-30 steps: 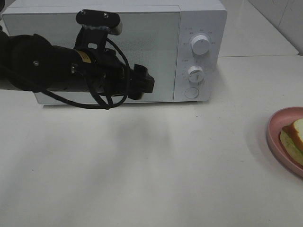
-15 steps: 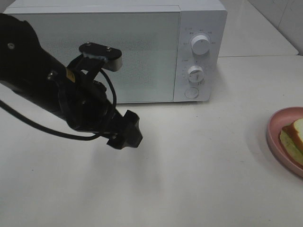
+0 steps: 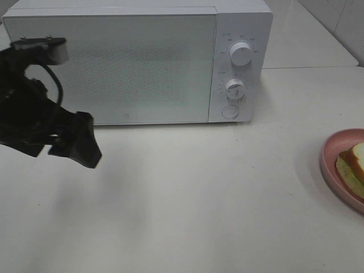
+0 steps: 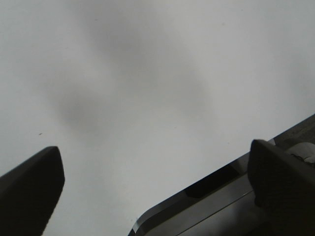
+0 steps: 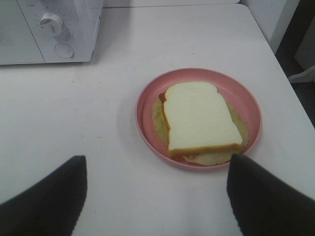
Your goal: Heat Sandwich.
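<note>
The sandwich point(image 5: 199, 120), white bread with a brown crust over a pale green-yellow filling, lies on a round pink plate point(image 5: 246, 98). In the high view the sandwich point(image 3: 352, 165) and its plate point(image 3: 330, 153) sit at the table's right edge, partly cut off. My right gripper point(image 5: 157, 172) hovers open just short of the plate, holding nothing. The white microwave point(image 3: 239, 23) stands at the back with its door point(image 3: 125, 68) shut. My left gripper point(image 3: 79, 147) hangs open and empty over the table, low in front of the door's left end; its fingers point(image 4: 29, 191) are spread wide.
Two knobs point(image 3: 242, 54) point(image 3: 234, 88) and a round button point(image 3: 230, 111) sit on the microwave's right panel. The microwave's lower corner point(image 4: 206, 206) lies close under the left gripper. The table's right edge point(image 5: 283, 59) runs near the plate.
The left arm has swung away from the middle of the microwave door, leftward and down toward the table. Its jaws have spread slightly wider. The sandwich and plate have not moved.
</note>
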{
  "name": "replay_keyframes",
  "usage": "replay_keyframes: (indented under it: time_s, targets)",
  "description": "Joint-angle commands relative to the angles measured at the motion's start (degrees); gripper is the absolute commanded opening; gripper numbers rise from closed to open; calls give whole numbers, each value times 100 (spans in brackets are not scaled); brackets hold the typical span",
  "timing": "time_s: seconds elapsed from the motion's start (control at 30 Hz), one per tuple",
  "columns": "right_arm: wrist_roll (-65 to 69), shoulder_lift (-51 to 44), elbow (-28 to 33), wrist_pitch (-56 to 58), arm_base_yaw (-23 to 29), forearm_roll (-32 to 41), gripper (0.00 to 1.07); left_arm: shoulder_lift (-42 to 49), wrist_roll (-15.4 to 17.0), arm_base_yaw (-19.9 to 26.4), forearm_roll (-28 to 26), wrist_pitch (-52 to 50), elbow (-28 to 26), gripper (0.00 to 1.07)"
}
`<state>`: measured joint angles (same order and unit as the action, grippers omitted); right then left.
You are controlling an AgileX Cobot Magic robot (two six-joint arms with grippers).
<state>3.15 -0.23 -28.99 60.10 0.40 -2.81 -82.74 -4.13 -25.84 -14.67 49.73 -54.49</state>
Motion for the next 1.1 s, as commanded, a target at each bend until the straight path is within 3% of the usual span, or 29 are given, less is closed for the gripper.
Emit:
replay_keyframes:
  time_s: [0.03,0.37,0.57,1.1]
  targets:
    - [-17,-149,6,-69,-46,29,75,327,40,516,63,424,23,96]
    - [-17,-149,6,-69,-46,29,75,1272,92,1793,762,1163,52,96]
    - [-17,-149,6,-69,-46,29,75,2235,17,2601,785,1169,670,96]
    - [-17,-149,6,-69,-46,29,75,4864,-246,2739,516,1421,1954,96]
